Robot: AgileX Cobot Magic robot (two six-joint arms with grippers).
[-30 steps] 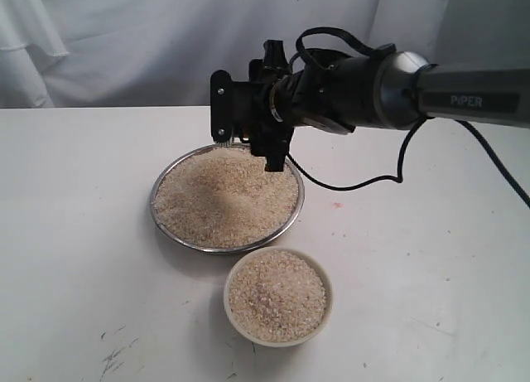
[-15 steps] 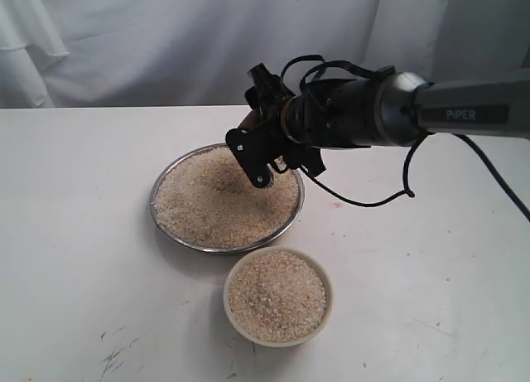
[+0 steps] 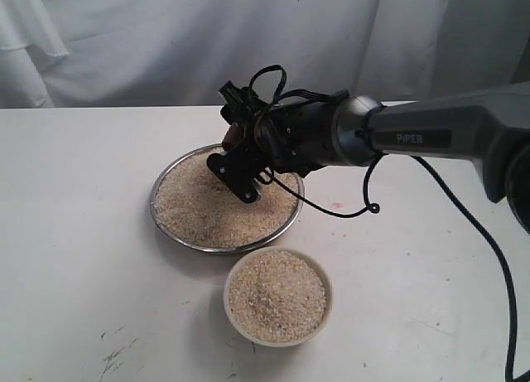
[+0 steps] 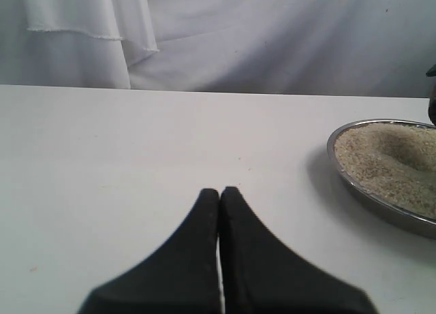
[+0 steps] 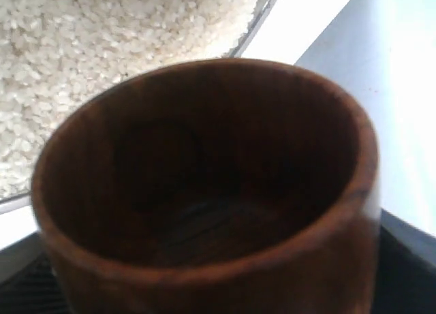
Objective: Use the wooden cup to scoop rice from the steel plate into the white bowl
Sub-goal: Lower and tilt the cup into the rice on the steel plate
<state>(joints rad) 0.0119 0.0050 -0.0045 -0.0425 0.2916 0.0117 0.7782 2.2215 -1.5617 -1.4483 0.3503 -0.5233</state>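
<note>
Cup (image 5: 204,191) is clamped in the right pincer (image 3: 240,173), whose jaws stand wide around its wooden wall. The dark inside holds no grains. The pincer is tilted low over the rice (image 3: 211,208) heaped in the plate (image 3: 163,223); contact with the grains cannot be told. The bowl (image 3: 235,273), filled with rice, stands just beside the plate, on the rim farthest from this pincer. Left pincer (image 4: 219,195): jaws pressed together, holding nothing, over bare table (image 4: 136,144).
</note>
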